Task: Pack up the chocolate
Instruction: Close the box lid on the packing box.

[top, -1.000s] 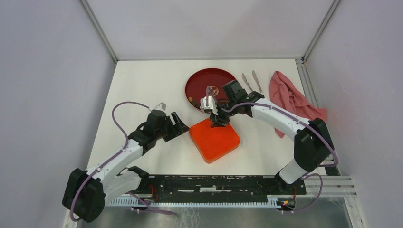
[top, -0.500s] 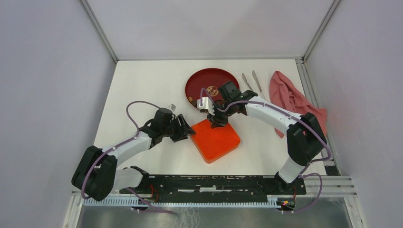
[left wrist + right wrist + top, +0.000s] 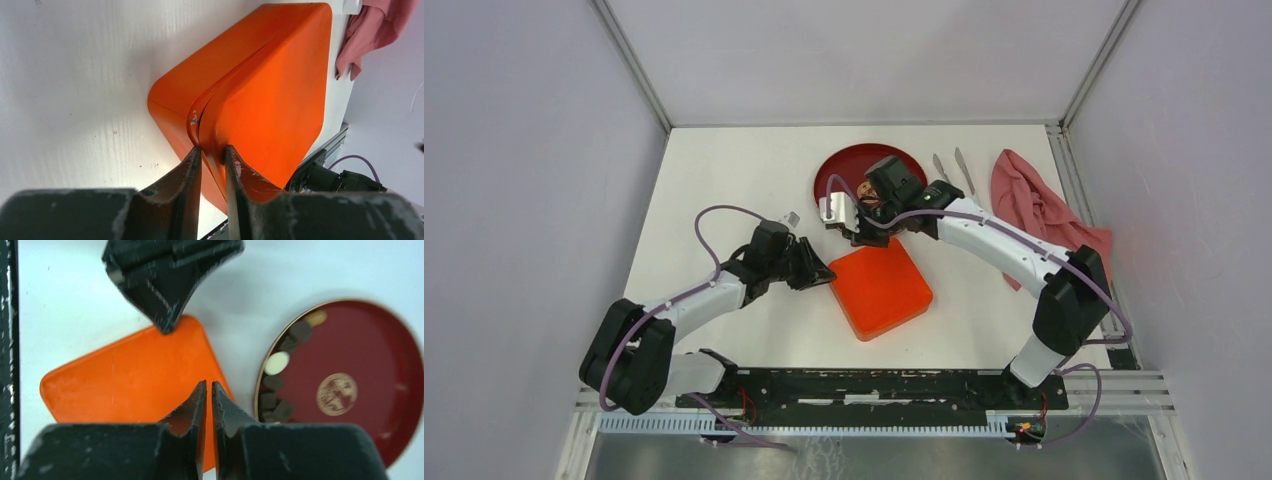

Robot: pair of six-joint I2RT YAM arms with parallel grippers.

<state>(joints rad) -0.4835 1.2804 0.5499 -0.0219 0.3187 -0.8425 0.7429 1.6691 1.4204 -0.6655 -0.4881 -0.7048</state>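
Note:
A closed orange box lies in front of the red plate. My left gripper is shut on the lid's rim at the box's left corner; its black fingers also show in the right wrist view. My right gripper hovers over the box's far corner beside the plate's rim. Its jaws are shut to a thin slit with nothing seen between them. The chocolate, mostly dark pieces plus a cream one, lies along the plate's left edge. The right arm hides it in the top view.
A crumpled pink cloth lies at the right of the table. Two metal tools rest between it and the plate. The black rail with the arm bases runs along the near edge.
My left gripper moved right to the box's corner and closed on the lid's rim. My right gripper shifted back and left toward the plate while its jaws narrowed. The box turned slightly.

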